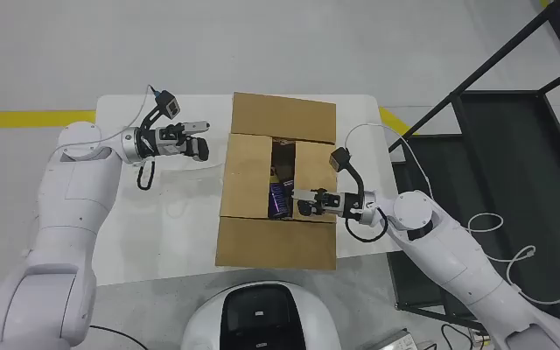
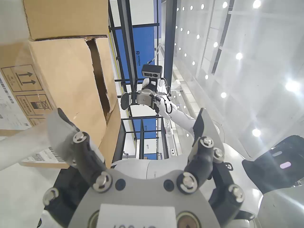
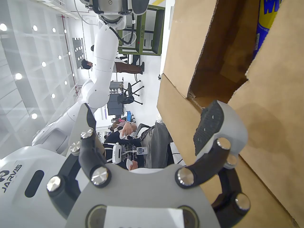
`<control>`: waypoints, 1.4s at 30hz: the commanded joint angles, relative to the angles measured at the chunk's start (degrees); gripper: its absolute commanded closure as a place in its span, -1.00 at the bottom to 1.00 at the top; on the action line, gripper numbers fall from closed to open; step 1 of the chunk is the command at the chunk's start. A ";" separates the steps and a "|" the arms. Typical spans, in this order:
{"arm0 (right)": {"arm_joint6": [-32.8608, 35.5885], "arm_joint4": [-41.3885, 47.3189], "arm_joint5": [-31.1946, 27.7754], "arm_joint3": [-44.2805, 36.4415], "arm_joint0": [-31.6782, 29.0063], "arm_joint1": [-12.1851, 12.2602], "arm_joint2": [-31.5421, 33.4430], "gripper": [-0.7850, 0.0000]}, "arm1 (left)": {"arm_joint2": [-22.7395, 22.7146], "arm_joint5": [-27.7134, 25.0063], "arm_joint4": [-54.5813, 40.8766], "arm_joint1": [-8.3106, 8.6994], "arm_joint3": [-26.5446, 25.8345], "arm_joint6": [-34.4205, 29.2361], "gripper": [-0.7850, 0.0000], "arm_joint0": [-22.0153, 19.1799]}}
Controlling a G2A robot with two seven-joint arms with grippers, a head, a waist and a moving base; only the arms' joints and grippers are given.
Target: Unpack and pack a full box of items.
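Observation:
A cardboard box stands in the middle of the white table with its front and back flaps folded outward. Dark blue and purple items lie inside, and the right wrist view shows a blue and yellow spray can in it. My right gripper is open at the edge of the box's right flap, just above the opening; its dark fingers stand beside the cardboard wall, holding nothing. My left gripper hovers open and empty left of the box, a short way from its side wall.
A black metal rack stands close to the table's right side. A yellow line runs on the floor at the left. Bare table surface lies left of the box and right of it.

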 commanded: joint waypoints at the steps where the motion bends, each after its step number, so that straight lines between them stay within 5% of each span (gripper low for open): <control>1: 0.00 0.00 0.00 0.00 0.00 0.00 0.00 -1.00 | 0.00 0.00 0.01 0.00 0.00 0.00 -1.00 0.00; 10: -1.98 -0.86 2.64 -0.89 0.61 -0.67 -1.69 -1.00 | 0.08 0.16 0.25 0.01 -0.48 1.01 -1.00 0.41; 15: -2.67 -2.96 6.77 -0.33 5.03 -2.64 -6.77 -1.00 | -0.82 0.81 2.14 0.85 -4.44 5.16 -1.00 2.49; 23: -5.66 -4.86 8.74 4.26 11.47 -6.41 -14.12 -1.00 | -1.69 1.60 3.82 2.20 -5.00 2.85 -1.00 3.37; 42: -5.56 -1.11 -0.62 5.17 21.05 -13.83 -21.72 -1.00 | -6.58 -0.38 -4.49 3.88 -6.67 6.59 -1.00 3.42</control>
